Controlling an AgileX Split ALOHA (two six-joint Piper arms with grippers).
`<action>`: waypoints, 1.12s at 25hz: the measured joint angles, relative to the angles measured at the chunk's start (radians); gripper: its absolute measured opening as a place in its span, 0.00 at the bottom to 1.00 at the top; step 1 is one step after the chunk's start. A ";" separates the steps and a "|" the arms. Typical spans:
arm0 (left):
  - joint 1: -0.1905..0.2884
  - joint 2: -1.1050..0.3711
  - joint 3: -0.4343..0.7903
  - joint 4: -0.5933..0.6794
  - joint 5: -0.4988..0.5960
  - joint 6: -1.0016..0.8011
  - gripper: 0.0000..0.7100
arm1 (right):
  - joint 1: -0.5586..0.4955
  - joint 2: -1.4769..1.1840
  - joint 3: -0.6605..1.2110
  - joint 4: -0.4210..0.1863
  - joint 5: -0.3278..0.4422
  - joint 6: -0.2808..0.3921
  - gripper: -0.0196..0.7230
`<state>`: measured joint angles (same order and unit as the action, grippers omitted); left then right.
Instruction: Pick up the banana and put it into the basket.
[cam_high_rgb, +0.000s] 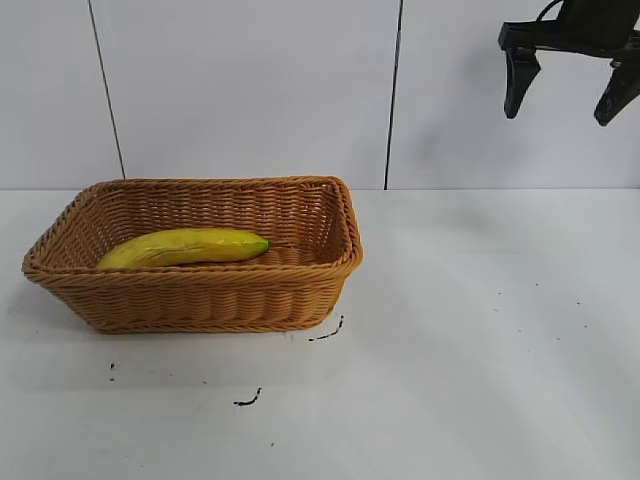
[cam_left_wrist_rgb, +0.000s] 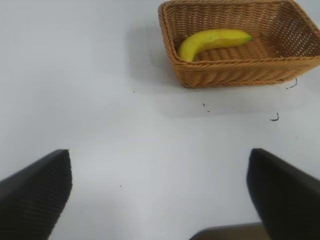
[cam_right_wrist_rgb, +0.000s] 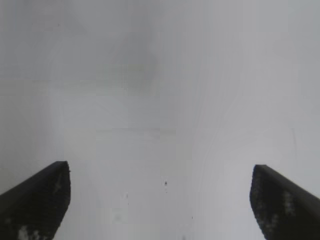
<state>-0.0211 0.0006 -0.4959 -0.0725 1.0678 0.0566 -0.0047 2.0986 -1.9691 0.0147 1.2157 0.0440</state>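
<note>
One banana (cam_high_rgb: 185, 247) inside one basket (cam_high_rgb: 200, 300); right gripper (cam_high_rgb: 570, 95) spread empty; left gripper (cam_left_wrist_rgb: 160, 195) spread, parked

The basket (cam_high_rgb: 200, 290) was woven wicker, light brown, ribbed and rough, with a braided rim. The banana (cam_high_rgb: 185, 246) had smooth yellow skin with a faint sheen, greenish at its tip. The counter (cam_high_rgb: 480, 350) was smooth, matt white, flecked with small dark marks. The right gripper's fingers (cam_high_rgb: 519, 80) looked like matt black plastic; the left fingers (cam_left_wrist_rgb: 35, 195) showed fine ribbing.
</note>
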 joint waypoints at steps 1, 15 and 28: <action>0.000 0.000 0.000 0.000 0.000 0.000 0.97 | 0.000 -0.035 0.060 0.000 0.000 0.001 0.94; 0.000 0.000 0.000 0.000 0.000 0.000 0.97 | 0.000 -0.811 0.907 0.005 0.001 -0.009 0.94; 0.000 0.000 0.000 0.000 0.000 0.000 0.97 | 0.000 -1.616 1.434 0.002 -0.217 -0.014 0.94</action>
<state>-0.0211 0.0006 -0.4959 -0.0725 1.0678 0.0566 -0.0047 0.4826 -0.5348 0.0164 0.9989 0.0297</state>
